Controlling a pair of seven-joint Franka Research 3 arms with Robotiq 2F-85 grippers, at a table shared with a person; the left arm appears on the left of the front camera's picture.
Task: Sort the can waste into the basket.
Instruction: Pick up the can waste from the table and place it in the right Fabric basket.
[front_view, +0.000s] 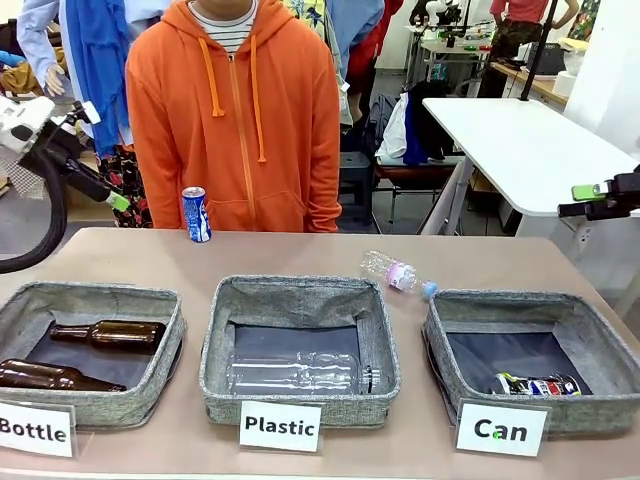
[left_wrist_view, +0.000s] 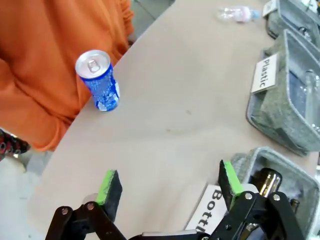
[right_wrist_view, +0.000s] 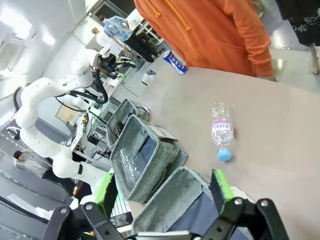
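The blue can (front_view: 196, 214) stands upright at the far edge of the table, in front of a person in an orange hoodie. It also appears in the left wrist view as the blue can (left_wrist_view: 98, 80) and far off in the right wrist view (right_wrist_view: 175, 62). A crushed multicoloured can (front_view: 537, 385) lies in the grey basket (front_view: 520, 299) behind the "Can" card (front_view: 501, 429). My left gripper (front_view: 115, 198) hovers open off the table's far left, short of the blue can, with nothing between its fingers (left_wrist_view: 111, 187). My right gripper (front_view: 585, 200) hangs open beyond the right edge, above the basket's wall (right_wrist_view: 172, 197).
A clear plastic bottle (front_view: 396, 273) lies on the table behind the Can basket. The middle "Plastic" basket (front_view: 300, 292) holds a clear bottle. The left "Bottle" basket (front_view: 95, 294) holds two brown glass bottles. The person (front_view: 235, 120) stands close to the far edge.
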